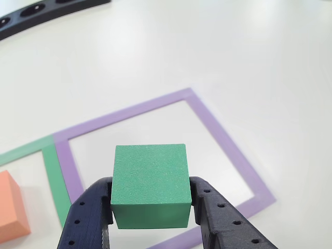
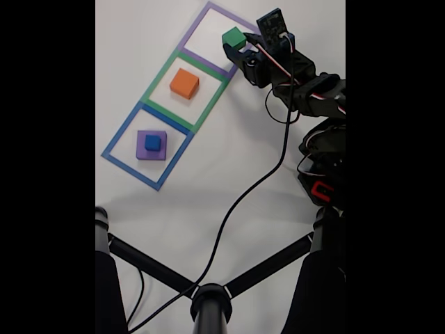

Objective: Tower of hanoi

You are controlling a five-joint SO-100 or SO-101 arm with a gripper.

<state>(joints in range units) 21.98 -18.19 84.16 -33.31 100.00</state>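
My gripper (image 1: 150, 199) is shut on the green block (image 1: 150, 184), holding it above the purple tape square (image 1: 223, 140). In the fixed view the green block (image 2: 233, 37) hangs over the purple tape square (image 2: 208, 10) at the top, with the gripper (image 2: 238, 49) around it. The salmon-orange block (image 2: 184, 83) sits inside the green tape square (image 2: 154, 83), and its corner shows at the left edge as the orange block (image 1: 10, 207). The small blue cube (image 2: 152, 142) rests on the flat purple block (image 2: 141, 149) inside the blue tape square (image 2: 118, 139).
The arm's body and cables (image 2: 306, 90) stand to the right of the squares. A black cable (image 2: 236, 202) trails down the white table to a dark tripod-like stand (image 2: 208, 299). A black object with holes (image 1: 31, 13) lies at the far left.
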